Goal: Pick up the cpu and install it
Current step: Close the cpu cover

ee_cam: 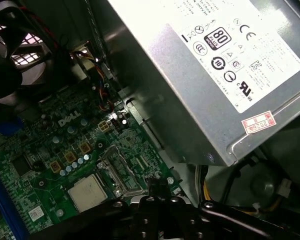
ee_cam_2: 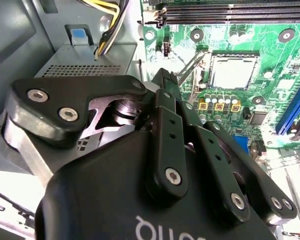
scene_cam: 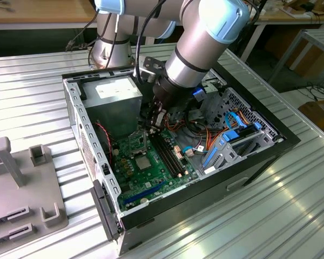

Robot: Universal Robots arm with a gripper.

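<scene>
The cpu (ee_cam: 87,192) is already lying flat in its socket on the motherboard (scene_cam: 151,181), at about seven o'clock from your gripper (scene_cam: 153,128). You are holding the jaws together, gripping nothing; keep any descent slow and square.

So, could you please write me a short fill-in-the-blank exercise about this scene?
1. The cpu lies on the ____ motherboard.
2. The grey box near the gripper is the power ____.
3. The blue cables lie on the exterior view's ____ of the motherboard.
Missing words: green; supply; right.
</scene>
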